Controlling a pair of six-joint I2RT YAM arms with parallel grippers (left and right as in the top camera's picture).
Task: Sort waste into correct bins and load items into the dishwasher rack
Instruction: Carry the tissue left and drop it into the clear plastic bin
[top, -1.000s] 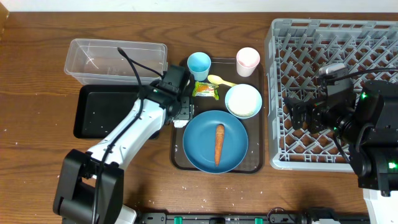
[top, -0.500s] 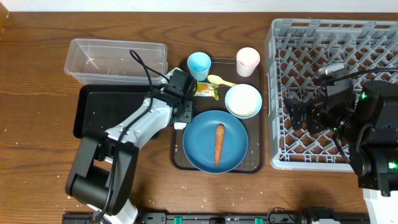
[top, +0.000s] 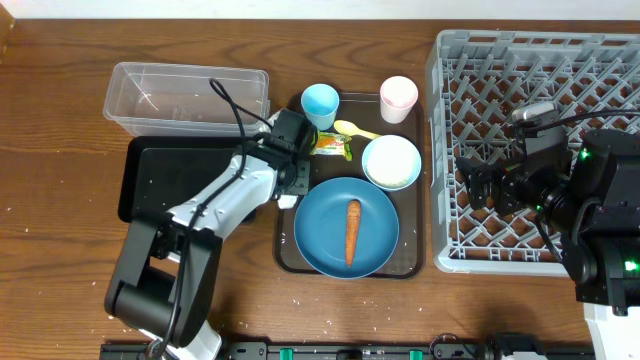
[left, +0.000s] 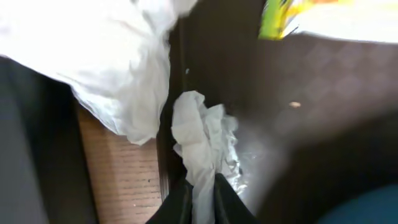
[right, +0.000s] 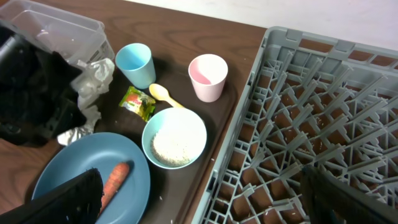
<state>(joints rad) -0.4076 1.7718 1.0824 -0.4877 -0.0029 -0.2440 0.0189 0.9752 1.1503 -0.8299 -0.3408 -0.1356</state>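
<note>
My left gripper (top: 290, 189) is at the left edge of the brown serving tray (top: 412, 262), shut on the crumpled white tissue (left: 202, 134); the tissue is pinched between the two dark fingertips (left: 177, 202). The yellow-green wrapper (top: 330, 145) lies just beyond it, beside the yellow spoon (top: 352, 128). The carrot (top: 352, 232) lies on the blue plate (top: 318, 238). A white bowl (top: 366, 160) holds rice. The blue cup (top: 320, 101) and pink cup (top: 398, 97) stand at the tray's back. My right gripper (top: 478, 185) hangs open over the grey rack (top: 540, 90), holding nothing.
The clear tub (top: 185, 97) stands at the back left, with the black tray (top: 165, 185) in front of it, both left of my left arm. The black tray is empty.
The left jaws have closed on the tissue. The left arm has moved slightly down. The right arm has not moved.
</note>
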